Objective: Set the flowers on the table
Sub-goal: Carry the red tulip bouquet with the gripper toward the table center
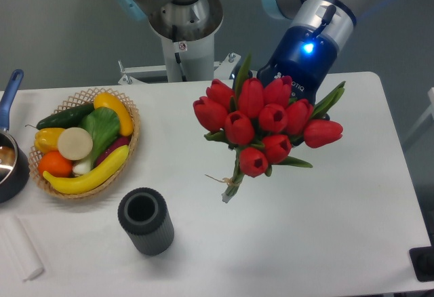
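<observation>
The flowers point(261, 127), a bunch of red tulips with green leaves, have their stems tied with tan string point(229, 182). They hang tilted over the middle of the white table point(325, 229). The blooms face up and the stem ends point down toward the tabletop. My gripper point(302, 66), with a dark blue body and a lit blue light, comes in from the upper right, right behind the blooms. Its fingers are hidden by the tulips, and it seems to hold the bunch from behind. I cannot tell whether the stem tips touch the table.
A woven basket point(85, 144) of fruit and vegetables stands at the left. A dark ribbed cylindrical vase point(145, 220) stands upright at the front left. A pot with a blue handle point(8, 154) is at the left edge. The robot base point(182, 32) rises at the back.
</observation>
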You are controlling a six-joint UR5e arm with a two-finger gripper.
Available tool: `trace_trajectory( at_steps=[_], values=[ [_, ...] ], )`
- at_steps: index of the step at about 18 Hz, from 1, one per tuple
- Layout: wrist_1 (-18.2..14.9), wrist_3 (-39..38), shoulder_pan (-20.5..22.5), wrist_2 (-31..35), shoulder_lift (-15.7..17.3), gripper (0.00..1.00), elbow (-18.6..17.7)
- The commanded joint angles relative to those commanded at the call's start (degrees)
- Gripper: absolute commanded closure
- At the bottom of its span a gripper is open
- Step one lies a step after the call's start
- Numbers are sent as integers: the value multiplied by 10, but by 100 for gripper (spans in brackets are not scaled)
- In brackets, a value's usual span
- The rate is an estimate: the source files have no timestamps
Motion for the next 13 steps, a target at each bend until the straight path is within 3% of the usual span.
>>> trace_trajectory(
  at_steps=[9,13],
  values=[
    [-3,2,1,11,2,53,-8],
    [-3,3,-2,67,17,53,-19]
  ],
)
